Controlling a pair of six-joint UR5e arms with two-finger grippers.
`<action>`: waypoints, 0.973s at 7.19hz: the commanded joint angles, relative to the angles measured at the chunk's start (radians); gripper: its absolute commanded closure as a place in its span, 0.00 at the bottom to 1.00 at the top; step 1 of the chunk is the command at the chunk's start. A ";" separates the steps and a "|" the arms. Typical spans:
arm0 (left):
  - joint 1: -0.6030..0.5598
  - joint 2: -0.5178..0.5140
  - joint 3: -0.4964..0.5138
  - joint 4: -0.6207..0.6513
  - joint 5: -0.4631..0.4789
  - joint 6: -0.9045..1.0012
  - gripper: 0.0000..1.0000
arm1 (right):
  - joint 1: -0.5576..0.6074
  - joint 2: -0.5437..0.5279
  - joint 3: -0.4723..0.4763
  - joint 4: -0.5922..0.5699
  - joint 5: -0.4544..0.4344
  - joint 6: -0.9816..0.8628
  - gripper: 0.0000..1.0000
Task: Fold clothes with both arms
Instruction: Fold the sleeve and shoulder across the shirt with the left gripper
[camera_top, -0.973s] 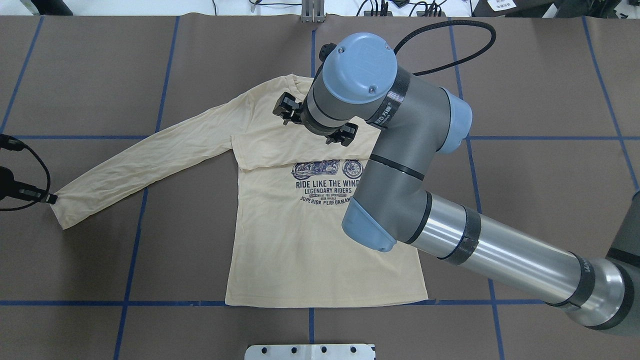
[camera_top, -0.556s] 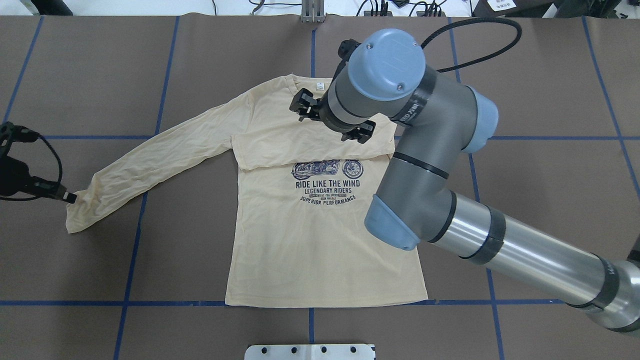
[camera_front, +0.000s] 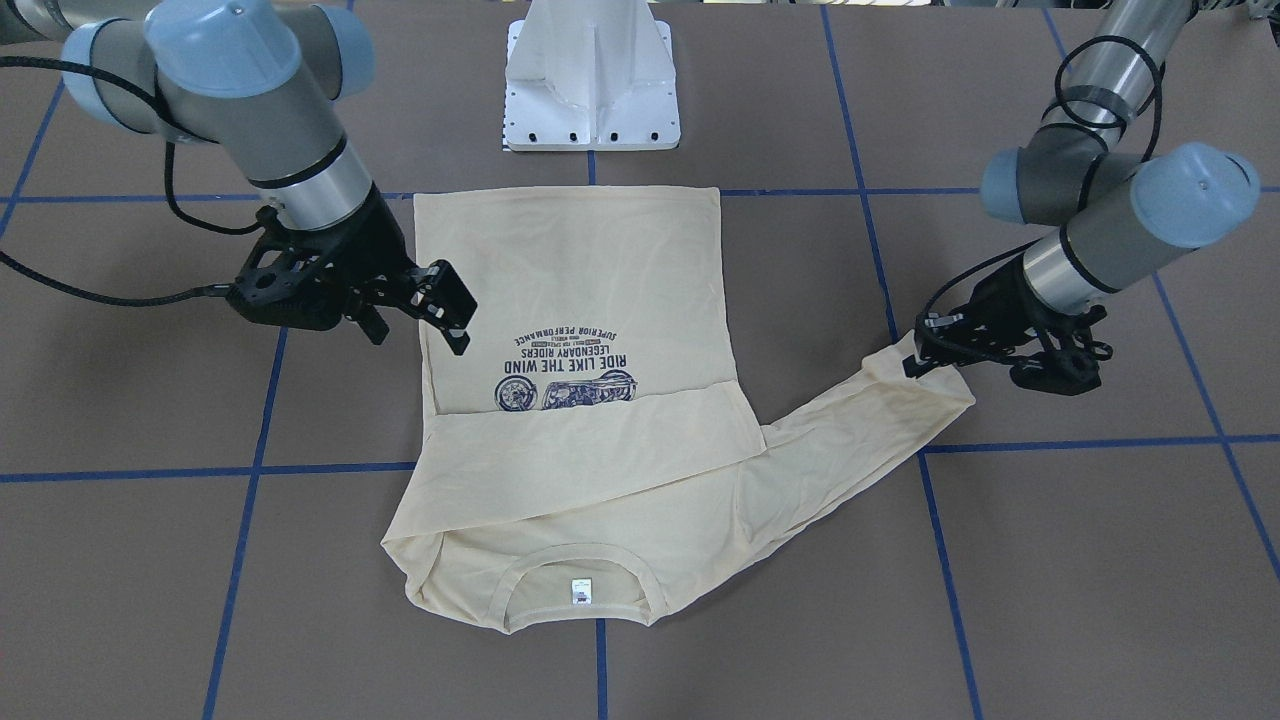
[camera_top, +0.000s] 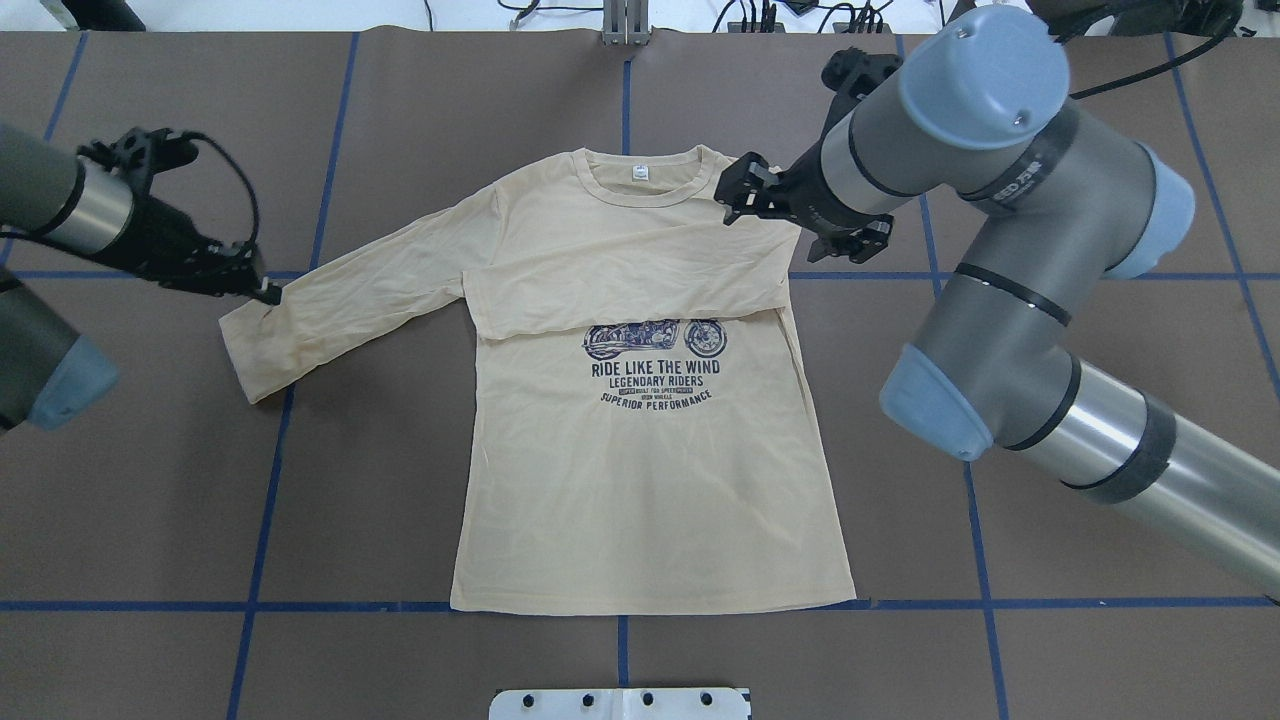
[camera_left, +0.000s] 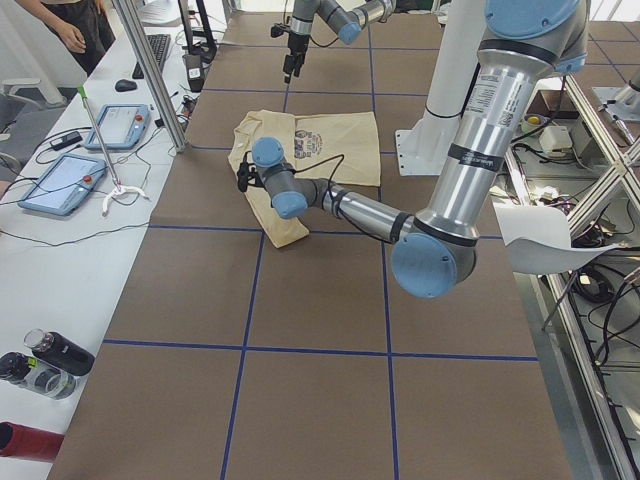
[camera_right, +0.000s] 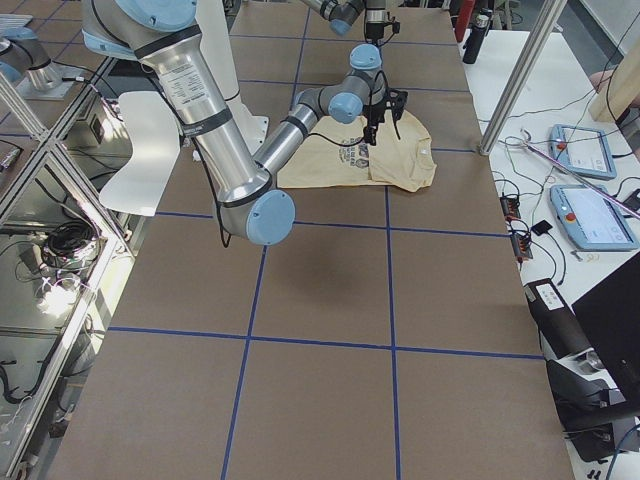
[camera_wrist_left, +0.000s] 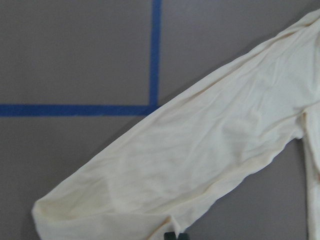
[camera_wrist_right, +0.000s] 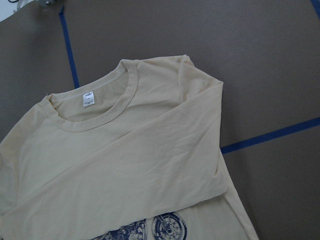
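A pale cream shirt (camera_top: 640, 480) lies face up in the middle of the brown table (camera_top: 1100, 200). Its collar (camera_wrist_right: 95, 120) is on the far side from the robot and its hem lies along the near blue tape line (camera_top: 300, 605). A small white label (camera_top: 637, 173) shows inside the neck. The dark print (camera_top: 655, 365) of motorcycles and lettering sits across the chest.

The right sleeve (camera_top: 640, 280) is folded flat across the chest, just above the print, and its end reaches the left side of the body. The left sleeve (camera_top: 350, 310) stretches out to the left over the table, and its end is bent and slightly bunched.

The left gripper (camera_top: 265, 292) is clamped on the far edge of that sleeve close to its end. In the front-facing view the cloth rises a little off the table to meet the fingers. The left wrist camera looks down on the wrinkled sleeve, with a dark fingertip (camera_wrist_left: 175, 235) just showing at the bottom edge.

The right gripper (camera_top: 733, 192) hangs above the shirt's right shoulder, beside the collar. Its fingers are spread apart with nothing between them. The right wrist camera shows the collar, the label and the folded sleeve lying flat below.

The robot's white base (camera_front: 592, 80) stands at the near edge of the table, behind the hem.
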 joint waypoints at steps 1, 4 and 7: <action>0.103 -0.202 0.008 0.068 0.124 -0.116 1.00 | 0.086 -0.103 0.011 0.000 0.062 -0.128 0.01; 0.186 -0.455 0.131 0.068 0.209 -0.251 1.00 | 0.167 -0.202 0.003 0.000 0.093 -0.314 0.01; 0.295 -0.656 0.302 0.065 0.364 -0.255 1.00 | 0.213 -0.257 -0.009 -0.001 0.096 -0.437 0.02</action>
